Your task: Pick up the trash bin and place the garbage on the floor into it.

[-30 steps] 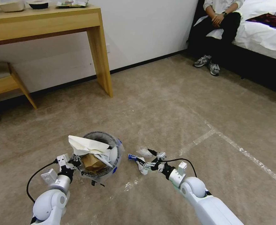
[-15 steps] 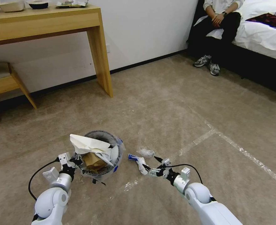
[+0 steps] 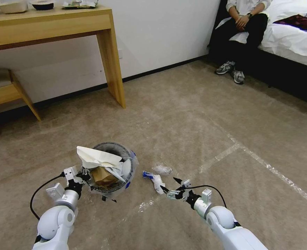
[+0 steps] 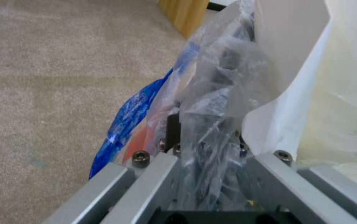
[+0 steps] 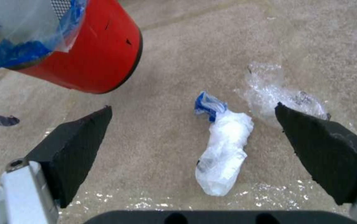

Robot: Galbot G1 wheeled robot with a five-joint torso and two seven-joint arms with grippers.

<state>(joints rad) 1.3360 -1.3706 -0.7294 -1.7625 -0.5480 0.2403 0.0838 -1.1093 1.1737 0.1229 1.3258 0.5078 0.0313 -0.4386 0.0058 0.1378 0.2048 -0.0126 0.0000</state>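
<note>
A bedroom, probably in a hotel.
A bed [image 3: 292, 38] with white sheets stood by the wall, a wooden desk [image 3: 56, 24] with a low bench [image 3: 3, 90] was opposite, and beige carpet [image 3: 181, 114] with white tape lines covered the floor.

**Layout around the bin**

Landmark: small round red-based trash bin w/ clear plastic liner [image 3: 127, 166], standing on beige carpet floor w/ white tape lines [image 3: 202, 132].

- In bin: crumpled brown paper bag [image 3: 103, 175]; large white folded paper [image 3: 96, 158] on top, sticking out over bin's left rim.
- Left gripper [image 3: 82, 177] at bin's near-left rim, clamped on liner edge.
- Right of bin, just beside: white twisted wrapper w/ blue end [image 5: 224, 146]; crinkly clear plastic wrapper [image 5: 282, 96] just beyond it, farther right.
- Right gripper [image 3: 169, 185] right of bin, nearer robot than both wrappers, jaws spread wide.
- Light wooden table [image 3: 108, 52] behind bin, by wall.
</note>
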